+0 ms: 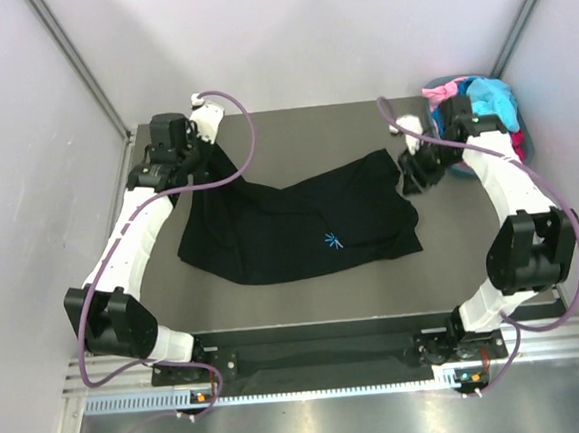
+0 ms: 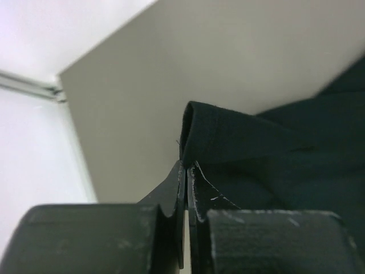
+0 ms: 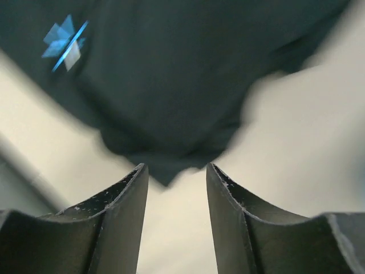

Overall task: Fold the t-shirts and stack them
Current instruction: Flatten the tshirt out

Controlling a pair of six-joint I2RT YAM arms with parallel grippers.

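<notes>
Left gripper [image 2: 186, 169] tight on black t-shirt [image 1: 300, 226] — right gripper [image 3: 176, 167] agape

A robotics lab, seen from above: a small closed-in test cell. Plain pale panels [image 1: 305, 35] wall in a dark grey table [image 1: 293, 136] on three sides, and bare metal struts [image 1: 79, 68] run up the corners. Two white-and-black robot arms, the left arm [image 1: 135, 234] and the right arm [image 1: 513, 189], are bolted to a black bar [image 1: 320, 354] at the table's near edge, just behind a ribbed aluminium rail [image 1: 313, 387]. Purple cables [image 1: 253, 129] loop loosely along both arms. A black t-shirt [image 1: 310, 225] lies on the table, and a heap of bright shirts [image 1: 485, 93] sits at its far right corner (the only homely things in sight).
</notes>
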